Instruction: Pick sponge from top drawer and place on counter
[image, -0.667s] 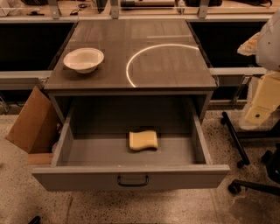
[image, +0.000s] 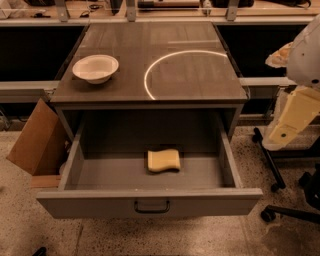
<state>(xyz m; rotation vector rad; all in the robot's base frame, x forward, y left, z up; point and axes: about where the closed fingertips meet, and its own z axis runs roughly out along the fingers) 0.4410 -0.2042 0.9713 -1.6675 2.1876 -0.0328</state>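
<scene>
The pale yellow sponge lies flat on the floor of the open grey top drawer, near its middle. The drawer is pulled fully out, with its dark bar handle at the centre of the front. The dark counter above it carries a thin white arc. My gripper hangs at the right edge of the view, on the cream and white arm. It is off to the right of the drawer, level with the counter's front edge, and well away from the sponge.
A white bowl sits on the counter's left side. A brown cardboard box leans against the cabinet's left side. Black chair legs with casters stand on the floor at the right. Shelving runs behind the counter.
</scene>
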